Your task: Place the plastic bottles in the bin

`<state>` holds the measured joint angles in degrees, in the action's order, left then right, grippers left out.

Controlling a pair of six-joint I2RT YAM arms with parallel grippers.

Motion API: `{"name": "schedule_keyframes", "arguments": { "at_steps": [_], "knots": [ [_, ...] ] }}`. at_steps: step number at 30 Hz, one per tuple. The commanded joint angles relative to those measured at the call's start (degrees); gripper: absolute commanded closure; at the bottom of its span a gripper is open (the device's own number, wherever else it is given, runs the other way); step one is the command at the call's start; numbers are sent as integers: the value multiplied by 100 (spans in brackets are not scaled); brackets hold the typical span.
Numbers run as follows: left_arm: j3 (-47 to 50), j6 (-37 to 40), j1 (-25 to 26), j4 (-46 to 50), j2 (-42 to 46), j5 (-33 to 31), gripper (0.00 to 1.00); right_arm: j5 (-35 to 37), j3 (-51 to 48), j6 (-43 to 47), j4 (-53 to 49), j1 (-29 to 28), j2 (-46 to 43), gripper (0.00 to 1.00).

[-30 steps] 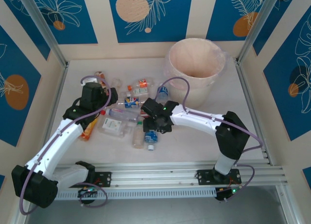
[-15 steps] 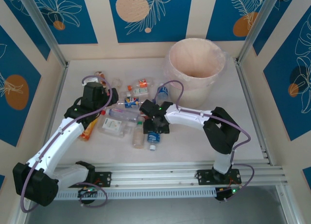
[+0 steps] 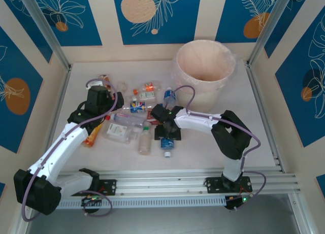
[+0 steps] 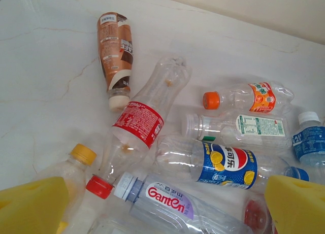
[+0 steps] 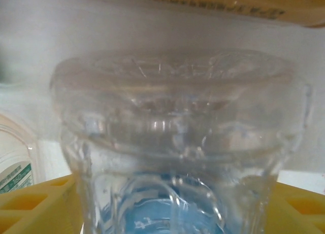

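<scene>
We find the right gripper (image 3: 166,135) open around a clear, blue-labelled plastic bottle (image 3: 167,143) left of, and nearer than, the round cream-white lined bin (image 3: 209,94). The left gripper (image 4: 163,206), fingers spread, hangs above loose clear bottles (image 4: 147,117) farther left.

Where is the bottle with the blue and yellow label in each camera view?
Top view: the blue and yellow bottle lies left of centre, mid-pile.
Left wrist view: it lies low, right of centre.
Right wrist view: a different one, a water bottle, sits between the yellow fingers.
Shared landmark: the orange-capped bottle, lying beyond it.
</scene>
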<state>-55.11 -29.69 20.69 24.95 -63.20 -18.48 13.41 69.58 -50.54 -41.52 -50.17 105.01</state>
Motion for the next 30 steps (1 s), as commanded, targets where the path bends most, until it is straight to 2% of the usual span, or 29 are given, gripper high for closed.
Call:
{"name": "schedule_keyframes", "arguments": {
  "at_steps": [1,6,15,23,30],
  "knots": [
    [-43,-17,-28,19,-43,4,0,-181,-15,88,-96,8,191,24],
    [-70,-1,-29,28,-43,11,1,-101,27,80,-208,-25,171,40],
    [-122,32,-29,56,-35,-9,0,360,537,193,-978,-453,-292,52],
    [-105,17,-23,56,9,-59,1,635,1230,601,-1324,-603,-1348,57],
    [-69,-17,-29,12,-7,3,1,1274,2226,1496,-1119,-247,-1860,57]
  ]
}}
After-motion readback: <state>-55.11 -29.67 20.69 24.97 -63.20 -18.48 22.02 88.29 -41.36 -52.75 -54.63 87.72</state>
